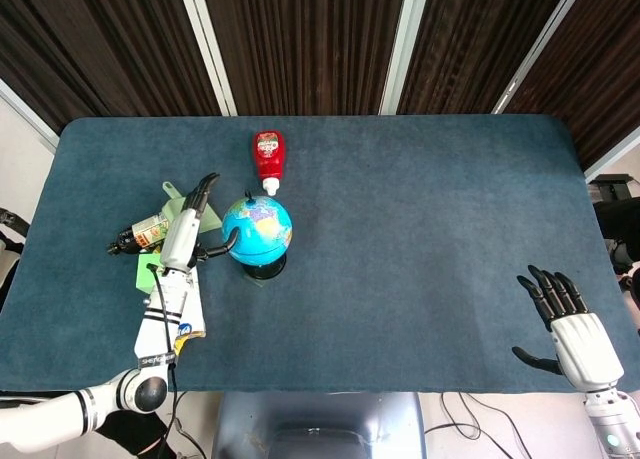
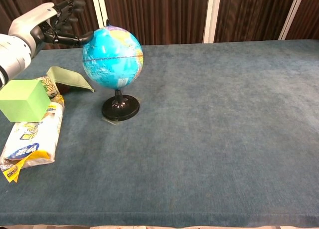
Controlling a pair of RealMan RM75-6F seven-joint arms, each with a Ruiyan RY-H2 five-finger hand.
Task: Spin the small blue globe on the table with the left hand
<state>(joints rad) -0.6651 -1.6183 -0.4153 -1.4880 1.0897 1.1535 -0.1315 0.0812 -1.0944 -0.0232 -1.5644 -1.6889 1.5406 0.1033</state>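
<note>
The small blue globe (image 1: 257, 230) (image 2: 112, 58) stands upright on a black round base (image 2: 120, 109) left of the table's middle. My left hand (image 1: 187, 229) (image 2: 47, 25) is just to its left, fingers spread; only the thumb tip reaches the globe's upper left side in the chest view. It holds nothing. My right hand (image 1: 568, 327) rests open at the table's near right corner, fingers apart, seen only in the head view.
A red ketchup bottle (image 1: 267, 158) lies behind the globe. Left of the globe are a green cube (image 2: 22, 100), a pale green scoop (image 2: 68, 78), a dark bottle (image 1: 138, 234) and a snack packet (image 2: 33, 135). The blue cloth-covered table (image 2: 214, 119) stretches to the right.
</note>
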